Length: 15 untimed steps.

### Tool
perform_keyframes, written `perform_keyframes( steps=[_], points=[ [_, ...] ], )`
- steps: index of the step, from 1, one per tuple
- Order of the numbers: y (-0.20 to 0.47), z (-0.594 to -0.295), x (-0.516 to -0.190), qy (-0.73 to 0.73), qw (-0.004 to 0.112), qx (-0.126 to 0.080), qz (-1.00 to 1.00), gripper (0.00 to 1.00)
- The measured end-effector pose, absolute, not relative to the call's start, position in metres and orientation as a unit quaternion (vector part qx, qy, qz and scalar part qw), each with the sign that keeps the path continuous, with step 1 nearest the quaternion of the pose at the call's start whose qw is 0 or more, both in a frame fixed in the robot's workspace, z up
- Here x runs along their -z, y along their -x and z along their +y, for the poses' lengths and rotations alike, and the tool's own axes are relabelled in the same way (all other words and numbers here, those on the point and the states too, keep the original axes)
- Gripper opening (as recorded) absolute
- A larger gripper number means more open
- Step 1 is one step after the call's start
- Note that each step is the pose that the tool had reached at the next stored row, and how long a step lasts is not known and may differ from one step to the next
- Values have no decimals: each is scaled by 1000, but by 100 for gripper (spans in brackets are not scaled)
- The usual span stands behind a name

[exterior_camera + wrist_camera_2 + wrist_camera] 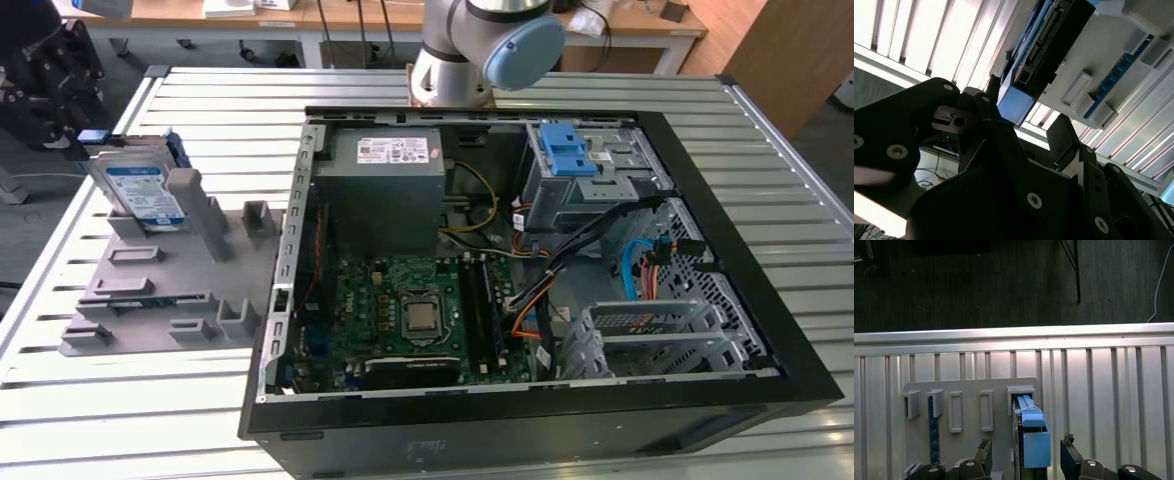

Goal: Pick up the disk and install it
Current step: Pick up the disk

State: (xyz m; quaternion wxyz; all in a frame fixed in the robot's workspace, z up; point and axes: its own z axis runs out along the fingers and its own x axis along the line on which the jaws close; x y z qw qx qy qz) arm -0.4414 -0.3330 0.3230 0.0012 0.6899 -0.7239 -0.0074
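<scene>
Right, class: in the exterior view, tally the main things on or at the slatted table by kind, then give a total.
Disk, standing in the holder: 1
Grey holder plate: 1
Open computer case: 1
Robot arm: 1
Total: 4

The silver-grey jointed robot arm with a light-blue joint cap point(521, 50) rises at the back of the exterior view, and its black two-fingered gripper point(1026, 452) holds both fingers point(985, 452) spread well apart.
</scene>
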Motion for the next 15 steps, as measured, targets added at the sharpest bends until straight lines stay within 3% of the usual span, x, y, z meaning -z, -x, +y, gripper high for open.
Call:
perform_keyframes(
  steps=[15],
  points=[
    [442, -330, -312, -690, 1, 7, -724, 65]
  ],
)
